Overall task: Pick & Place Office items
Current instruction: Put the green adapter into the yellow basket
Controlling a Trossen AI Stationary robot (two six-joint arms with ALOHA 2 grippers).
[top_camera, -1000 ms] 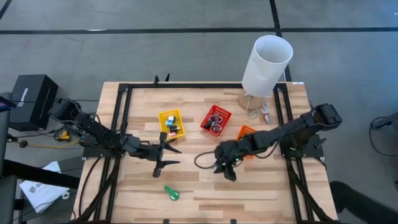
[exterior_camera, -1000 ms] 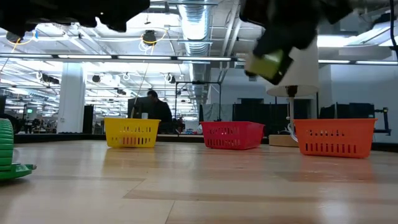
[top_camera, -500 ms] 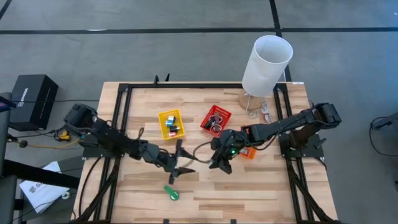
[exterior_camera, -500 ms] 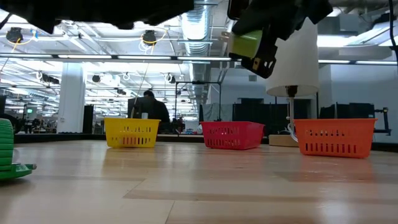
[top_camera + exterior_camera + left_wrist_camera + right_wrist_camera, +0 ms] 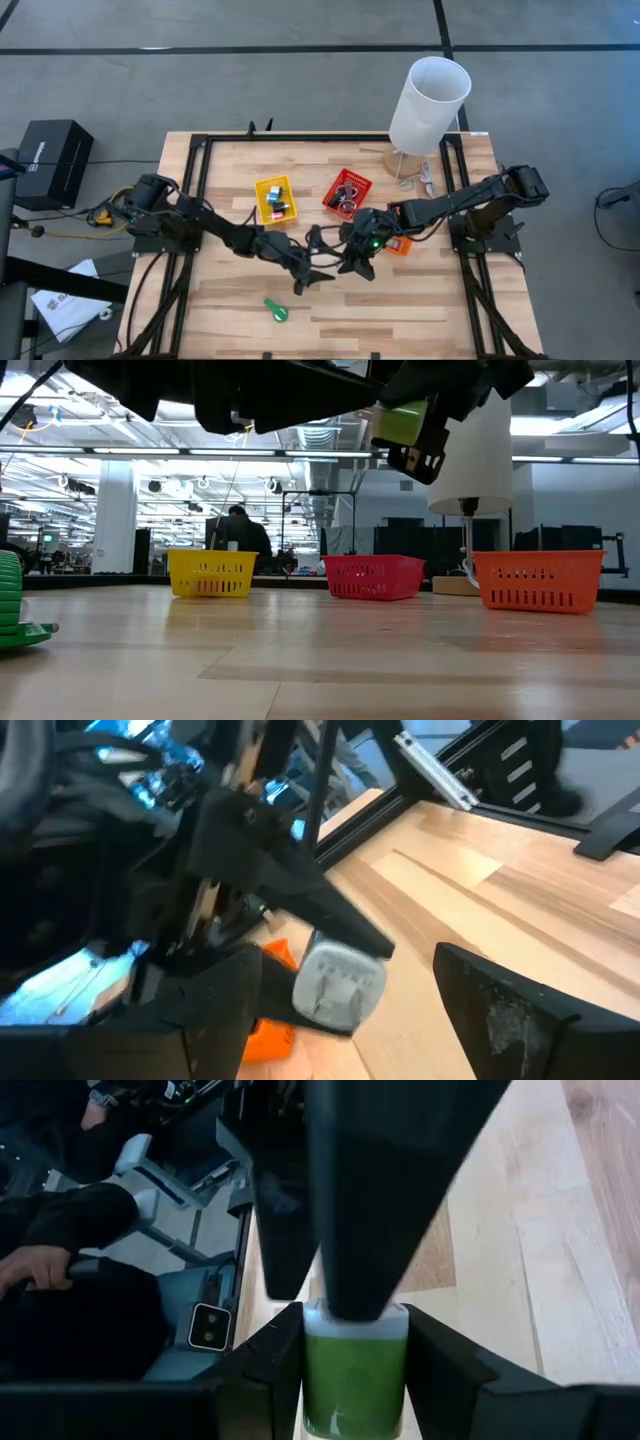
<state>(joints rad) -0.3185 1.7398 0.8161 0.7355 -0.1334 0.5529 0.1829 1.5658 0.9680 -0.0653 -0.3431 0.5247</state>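
Since the earlier frame, the left gripper (image 5: 312, 281) has reached mid-tabletop, jaws spread, toward the right gripper (image 5: 358, 262). That one clamps a green item (image 5: 354, 1370), perhaps offering a handover.

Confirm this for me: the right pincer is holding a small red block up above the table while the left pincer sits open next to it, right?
Not quite: the block in the right pincer is green, not red, as the right wrist view shows. The rest holds: it is held above the table, with the left pincer open beside it.

Green item (image 5: 354, 1370), yellow bin (image 5: 275, 198)
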